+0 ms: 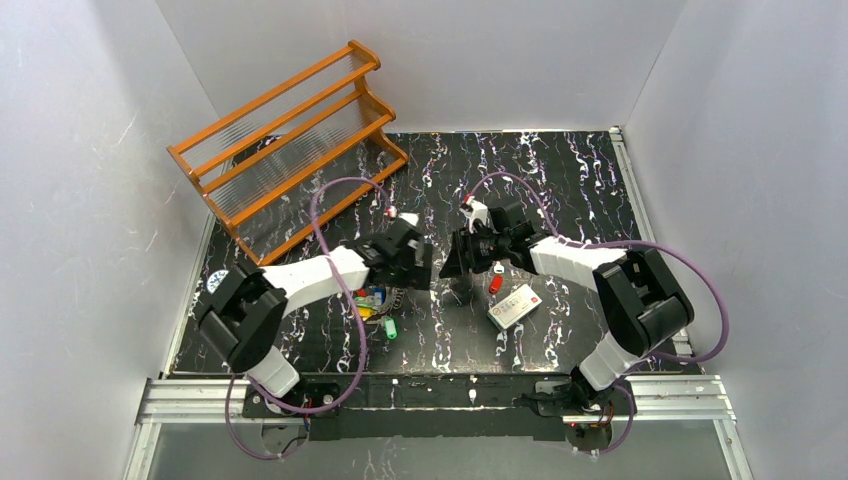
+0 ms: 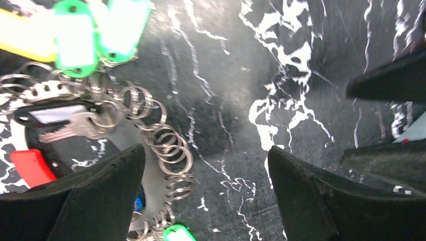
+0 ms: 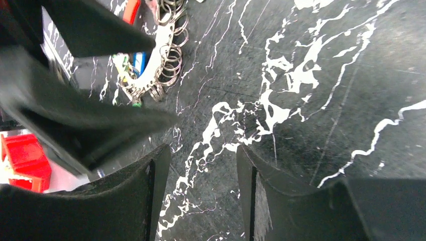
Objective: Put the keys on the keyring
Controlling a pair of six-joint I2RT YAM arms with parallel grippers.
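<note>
Left jaws wide apart and empty above black marbled tabletop (image 2: 301, 75), keyring (image 2: 50, 91) with coloured keys (image 2: 75, 42) upper left of frame, right jaws partly parted, holding nothing

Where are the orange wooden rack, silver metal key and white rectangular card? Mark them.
orange wooden rack (image 1: 290, 140), top external view, middle shelf.
silver metal key (image 2: 63, 133), left wrist view, blade.
white rectangular card (image 1: 513, 306), top external view, middle.
</note>
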